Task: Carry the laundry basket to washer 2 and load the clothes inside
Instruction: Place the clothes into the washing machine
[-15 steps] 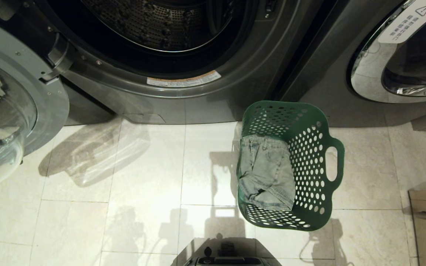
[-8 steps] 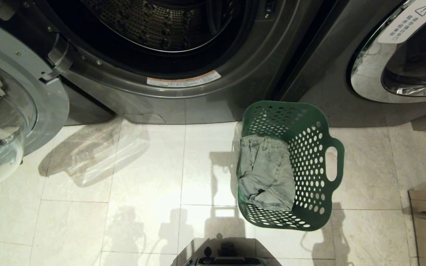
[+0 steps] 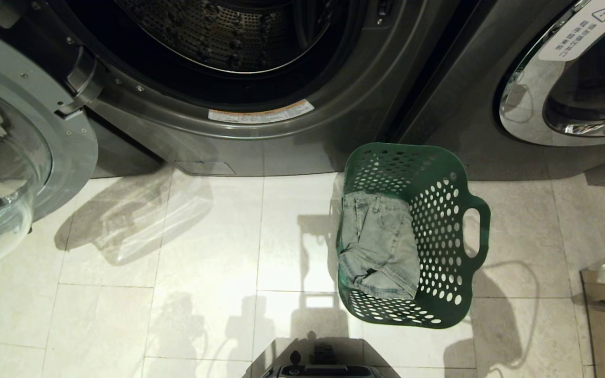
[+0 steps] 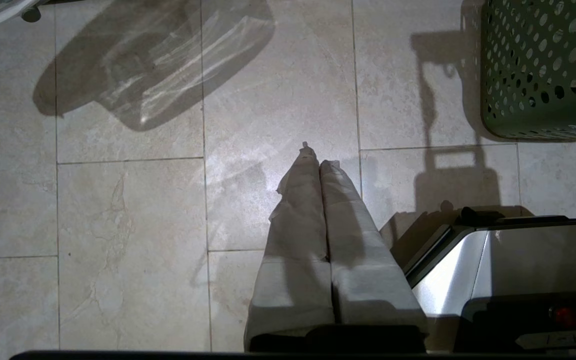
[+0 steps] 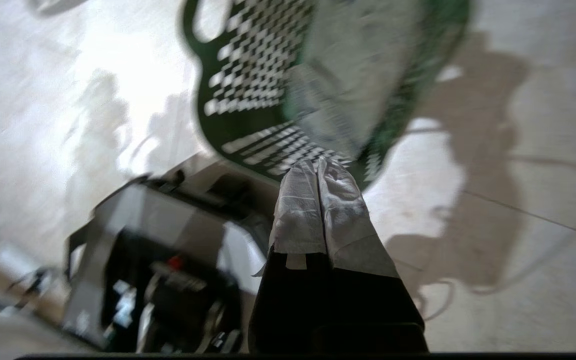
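Laundry basket [image 3: 441, 236] on floor [image 3: 202, 252] by open washer [image 3: 260, 105], jeans [image 3: 378, 244] inside; left gripper [image 4: 316, 157] and right gripper [image 5: 319, 167] fingers closed, empty.

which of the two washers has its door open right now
The washer on the left: its glass door is swung out to the left and the perforated drum shows. The washer on the right has its chrome-rimmed door shut.

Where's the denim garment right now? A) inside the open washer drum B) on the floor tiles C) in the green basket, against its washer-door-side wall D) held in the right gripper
C: the clothes lie inside the laundry basket, which stands on the floor; the right gripper is shut on nothing.
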You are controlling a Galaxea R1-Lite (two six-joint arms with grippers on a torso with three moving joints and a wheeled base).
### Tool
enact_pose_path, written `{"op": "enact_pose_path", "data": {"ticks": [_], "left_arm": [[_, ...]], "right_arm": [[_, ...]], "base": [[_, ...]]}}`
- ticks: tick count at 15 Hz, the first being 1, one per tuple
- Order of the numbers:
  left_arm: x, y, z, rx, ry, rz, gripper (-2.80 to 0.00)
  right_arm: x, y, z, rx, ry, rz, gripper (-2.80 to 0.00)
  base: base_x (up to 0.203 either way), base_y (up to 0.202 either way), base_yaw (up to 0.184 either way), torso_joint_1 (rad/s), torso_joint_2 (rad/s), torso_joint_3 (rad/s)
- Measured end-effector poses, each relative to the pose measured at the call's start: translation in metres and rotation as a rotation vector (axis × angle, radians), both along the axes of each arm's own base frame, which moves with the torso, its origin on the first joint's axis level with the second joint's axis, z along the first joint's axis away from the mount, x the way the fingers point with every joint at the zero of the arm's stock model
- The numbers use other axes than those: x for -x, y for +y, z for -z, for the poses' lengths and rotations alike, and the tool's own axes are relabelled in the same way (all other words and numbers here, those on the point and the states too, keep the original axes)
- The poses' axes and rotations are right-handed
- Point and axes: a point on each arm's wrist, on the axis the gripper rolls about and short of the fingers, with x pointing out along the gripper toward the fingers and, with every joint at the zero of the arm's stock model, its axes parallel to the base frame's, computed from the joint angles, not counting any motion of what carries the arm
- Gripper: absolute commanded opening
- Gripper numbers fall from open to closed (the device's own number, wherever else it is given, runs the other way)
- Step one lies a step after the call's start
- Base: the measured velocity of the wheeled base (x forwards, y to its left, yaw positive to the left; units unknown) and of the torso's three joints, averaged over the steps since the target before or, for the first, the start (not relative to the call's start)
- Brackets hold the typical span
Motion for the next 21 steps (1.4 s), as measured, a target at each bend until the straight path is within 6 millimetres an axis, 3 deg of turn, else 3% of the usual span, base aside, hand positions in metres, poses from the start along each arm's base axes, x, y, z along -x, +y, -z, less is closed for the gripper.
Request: {"op": "enact_pose_path", "data": {"ticks": [4, 13, 16, 21], "left_arm": [[0.0, 0.0, 0.0, 0.0, 0.0, 0.0, -2.8], [0.0, 0.0, 0.0, 0.0, 0.0, 0.0, -2.8], [0.0, 0.0, 0.0, 0.0, 0.0, 0.0, -2.8], [0.0, 0.0, 0.0, 0.0, 0.0, 0.0, -2.8]], "right_arm": [[-0.049, 0.031, 0.026, 0.006, 0.148, -0.146, -2.8], [-0.201, 0.087, 0.109, 0.05, 0.213, -0.049, -2.8], [-0.228, 0.093, 0.132, 0.062, 0.234, -0.025, -2.8], [-0.252, 0.086, 0.161, 0.081, 0.275, 0.036, -2.8]], "base": [[0.0, 0.0, 0.0, 0.0, 0.0, 0.0], [0.0, 0.0, 0.0, 0.0, 0.0, 0.0], [0.0, 0.0, 0.0, 0.0, 0.0, 0.0], [0.0, 0.0, 0.0, 0.0, 0.0, 0.0]]}}
